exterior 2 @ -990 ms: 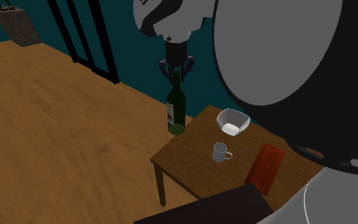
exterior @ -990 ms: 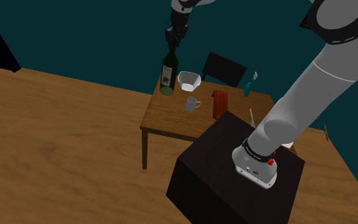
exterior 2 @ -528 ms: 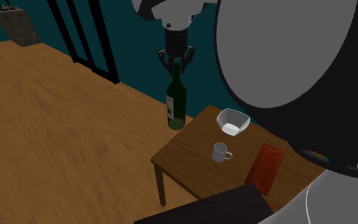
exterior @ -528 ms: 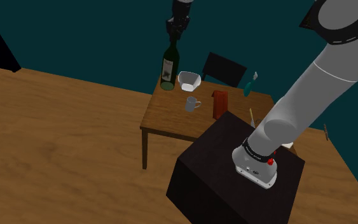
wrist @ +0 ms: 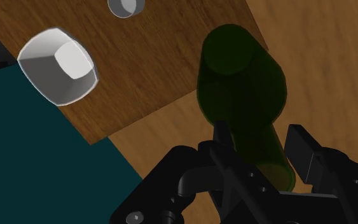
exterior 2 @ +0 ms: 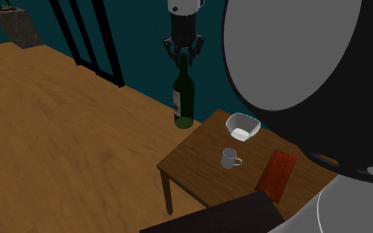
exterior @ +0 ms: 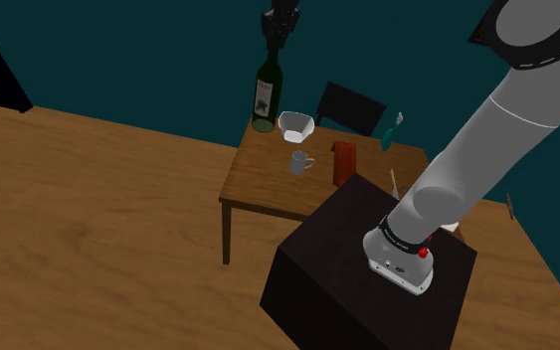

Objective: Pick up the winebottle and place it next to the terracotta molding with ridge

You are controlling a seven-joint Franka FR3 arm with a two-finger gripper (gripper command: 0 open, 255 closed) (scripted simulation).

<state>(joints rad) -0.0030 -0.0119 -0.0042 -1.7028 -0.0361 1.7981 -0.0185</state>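
A dark green wine bottle (exterior: pixel 266 94) with a pale label hangs upright in the air above the near left corner of the small wooden table (exterior: pixel 268 179). My black gripper (exterior: pixel 273 38) is shut on its neck from above. In the second exterior view the gripper (exterior 2: pixel 183 54) clasps the bottle (exterior 2: pixel 184 99) at the top, and its base is off the table (exterior 2: pixel 198 165). The wrist view looks down the bottle (wrist: pixel 241 89) between my fingers (wrist: pixel 225 143). The reddish-brown ridged molding (exterior: pixel 343 162) stands near the table's stand-side edge; it appears as a flat slab (exterior 2: pixel 275 173) in the second exterior view.
A white bowl (exterior: pixel 296 124) and a grey mug (exterior: pixel 298 163) sit on the table between bottle and molding. A dark chair (exterior: pixel 349 105) stands behind the table against the teal wall. My black stand (exterior: pixel 367 268) is at the table's near side.
The gripper has risen with the bottle, lifting it off the table corner; the bottle now hangs higher than a second ago.
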